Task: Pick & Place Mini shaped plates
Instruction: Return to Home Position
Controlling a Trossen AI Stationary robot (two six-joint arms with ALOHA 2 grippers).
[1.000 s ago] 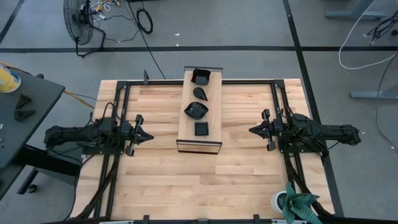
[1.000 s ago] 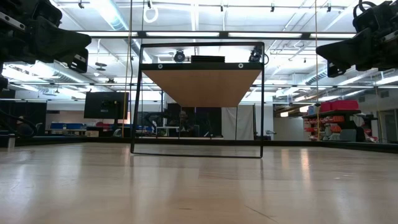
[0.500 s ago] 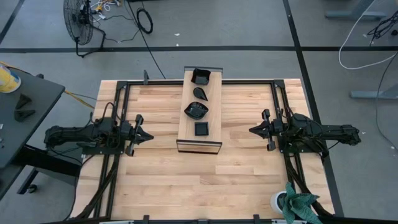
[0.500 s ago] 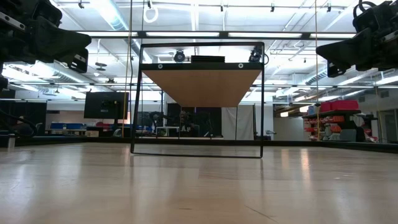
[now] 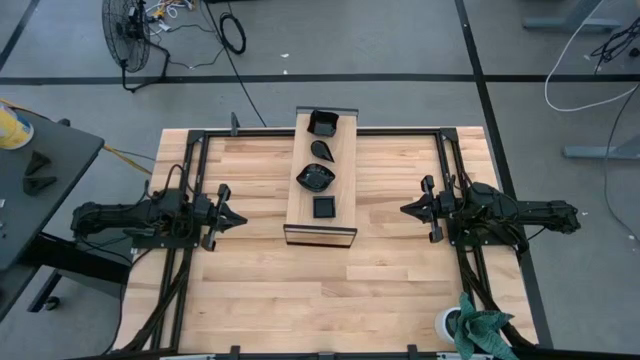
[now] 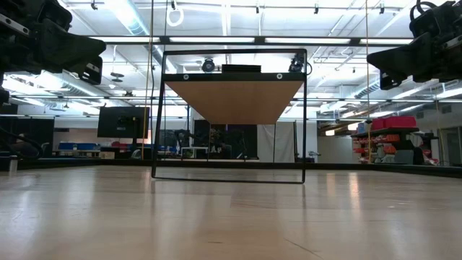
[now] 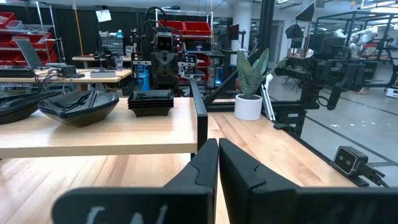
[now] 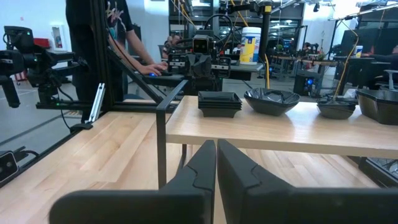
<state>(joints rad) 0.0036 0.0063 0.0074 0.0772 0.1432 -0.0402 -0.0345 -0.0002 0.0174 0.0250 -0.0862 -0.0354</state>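
Wood table (image 5: 260, 300) w/ a raised shelf (image 5: 298, 215) across its middle, running front to back. Either side, the left gripper (image 5: 240, 217) and right gripper (image 5: 404, 209) hover off the surface at opposite table edges, tips aimed at the shelf, fingers pressed together on both. Black plates sit in 4 stacks along the shelf: deep square (image 5: 322, 123) at the far end, then drop (image 5: 321, 149), leaf (image 5: 315, 178), small square (image 5: 324, 207) at the near end.

The shelf (image 5: 343, 170) stands mid-table (image 5: 300, 290), toward the far edge. Along its top, one row: the far square stack (image 5: 322, 123), then the drop-shaped plates (image 5: 322, 149), then what looks like the leaf-shaped stack (image 5: 315, 177), then the near square stack (image 5: 323, 207). The left gripper (image 5: 243, 217) sits well off to the shelf's left, the right gripper (image 5: 403, 209) well off to its right.
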